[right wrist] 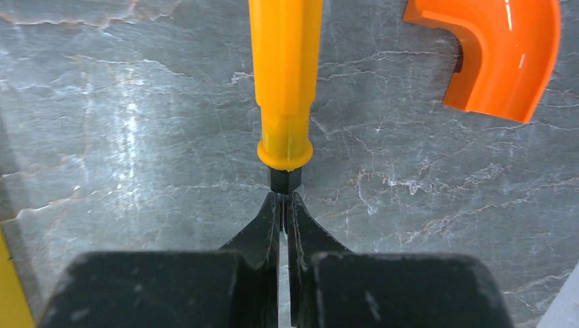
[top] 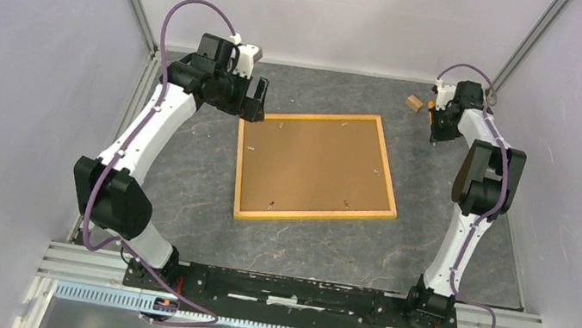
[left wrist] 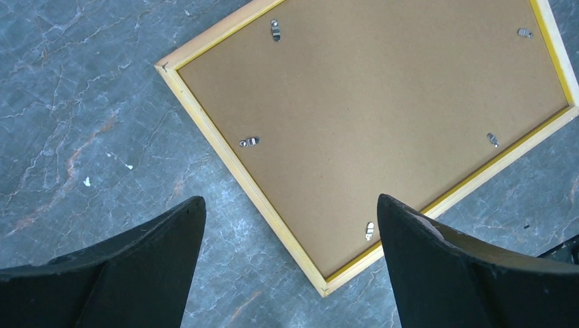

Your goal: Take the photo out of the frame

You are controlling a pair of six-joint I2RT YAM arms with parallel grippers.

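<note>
White moulded shells and black joint housings make up the left arm (top: 146, 121) at nine o'clock and the right arm (top: 473, 204) at three, each trailed by a purple cable (top: 165, 32). Both bolt to a black base plate (top: 294, 293) at six o'clock. The left gripper (left wrist: 290, 198) has broad black fingers (left wrist: 136, 273); the right gripper (right wrist: 283, 197) has thin black fingers (right wrist: 263, 236) with pale scratches

On the grey marbled desk (top: 179, 191), far right — a small wooden block (top: 413, 102), a yellow rod (right wrist: 285, 75), an orange elbow piece (right wrist: 502, 58).
</note>
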